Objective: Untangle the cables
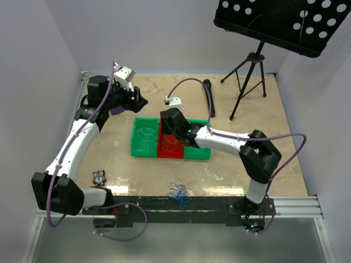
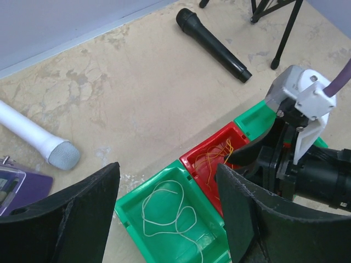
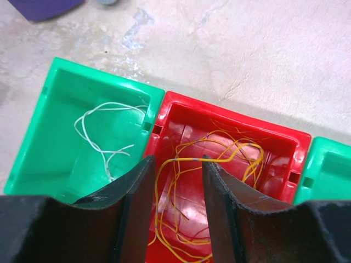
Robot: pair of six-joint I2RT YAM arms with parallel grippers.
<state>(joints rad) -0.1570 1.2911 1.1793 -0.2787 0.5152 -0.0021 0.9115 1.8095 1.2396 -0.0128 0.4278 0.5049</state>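
Two of the three colours look sorted. The thin white wire loop lies alone in the square green plastic bin at the left of the row. The thin orange-yellow wire is heaped in the red plastic bin beside it. The second green bin, at the right end, seems to hold nothing, though the right forearm hides much of it from above. What is left is the thin blue wire. It sits in a small bunched tangle on the beige desk at the bottom centre of the top view, touching the black base rail and well apart from the bins. The right gripper hangs over the red bin with its jaws a little apart. A yellow strand crosses the gap, apparently lying loose below them and not pinched. The left gripper hovers at the upper left of the top view, jaws spread wide on nothing. Around the bins lie a black handheld microphone, a white microphone with a grey mesh head, a flat purple case and a small owl figure. A black perforated music stand fills the upper right. The blue tangle lies tight between the two arm bases, so I judge reaching it will be awkward.
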